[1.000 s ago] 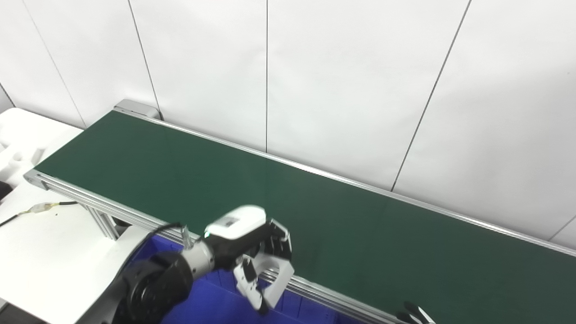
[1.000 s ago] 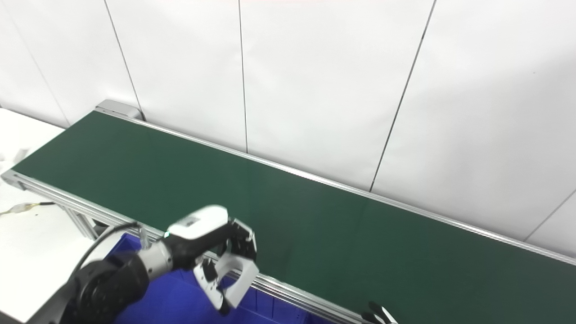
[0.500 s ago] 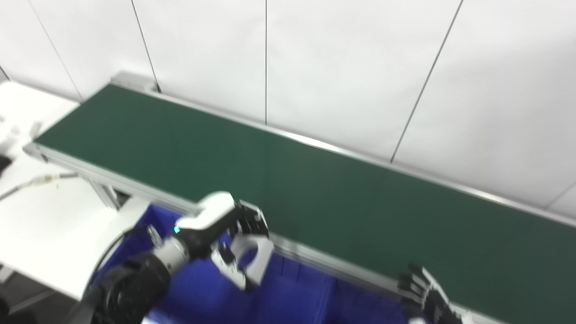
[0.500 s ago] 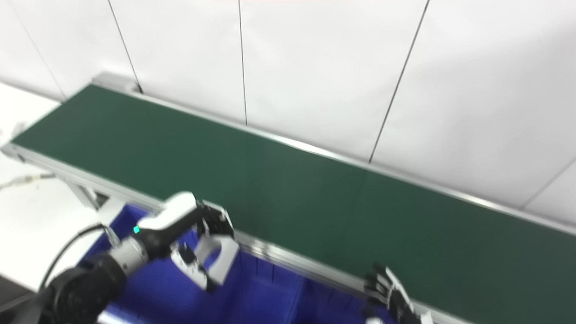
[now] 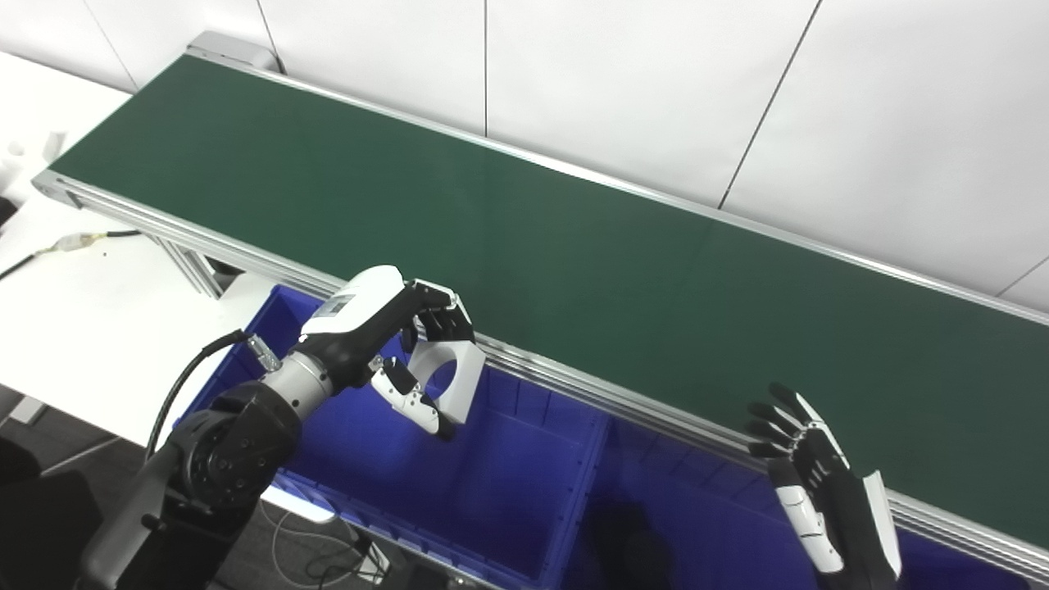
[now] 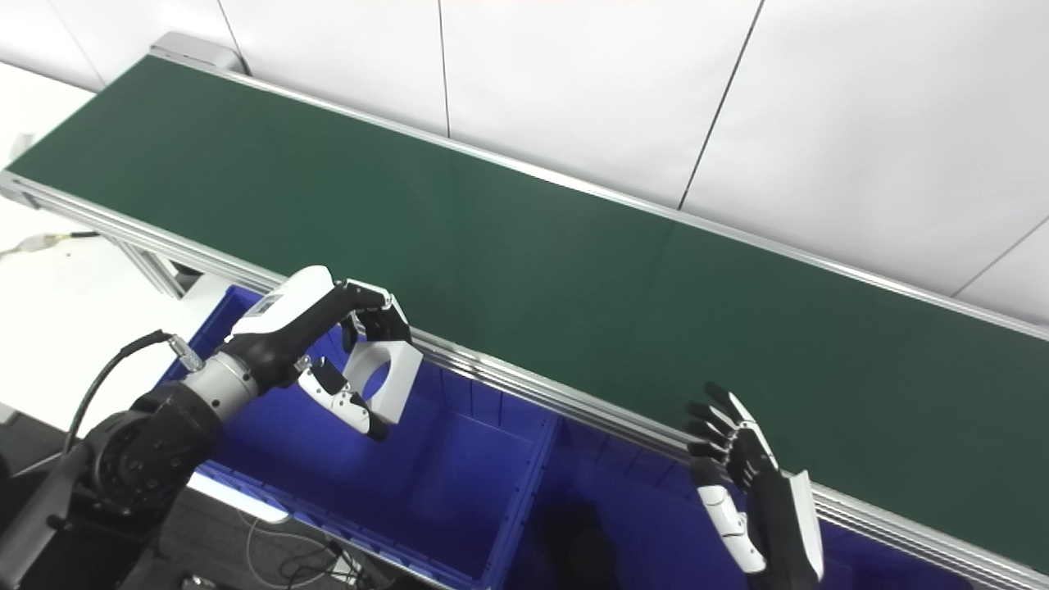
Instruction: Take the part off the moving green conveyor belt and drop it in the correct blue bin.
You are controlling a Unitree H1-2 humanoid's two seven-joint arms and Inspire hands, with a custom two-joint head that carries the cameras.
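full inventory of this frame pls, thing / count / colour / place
flat grey part with a round hole: 1, light grey, held in the left hand above the left bin
dark green conveyor belt: 1, green with silver rails, running diagonally along the wall, nothing on it
blue plastic bins: 2 visible, blue, side by side below the belt's near rail; a dark shape lies in the right one
white table: 1, white, at left, with a cable on it
white wall panels: white, behind the belt
left hand: 1, black and white, shut on the part
right hand: 1, black and white, open, fingers spread, by the near rail
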